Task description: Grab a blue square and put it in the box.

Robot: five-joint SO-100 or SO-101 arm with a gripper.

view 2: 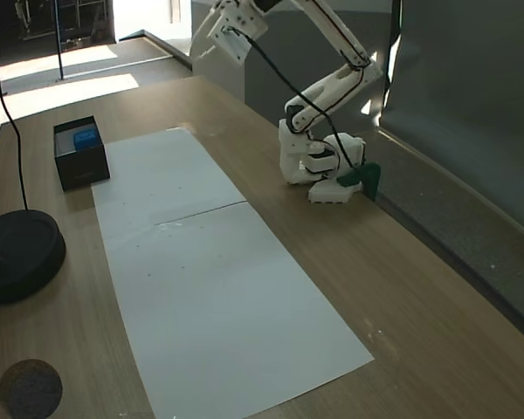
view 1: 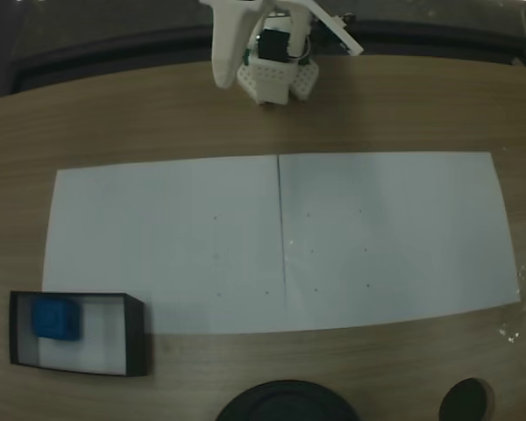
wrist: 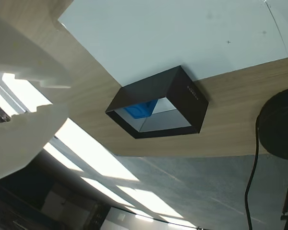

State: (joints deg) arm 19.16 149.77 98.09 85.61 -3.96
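The blue square lies inside the box, against its left end in this fixed view. The box stands on the wood just off the paper's near-left corner. From the wrist view I look down on the box with the blue square partly hidden behind its near wall. The other fixed view shows the blue square in the box at the far left. My gripper is raised high near the arm's base, far from the box, its jaws slightly apart and empty.
Two white paper sheets cover the middle of the wooden table. A round black stand base with a cable sits near the box, and a small black disc lies at the front edge. The arm's base stands at the table's back edge.
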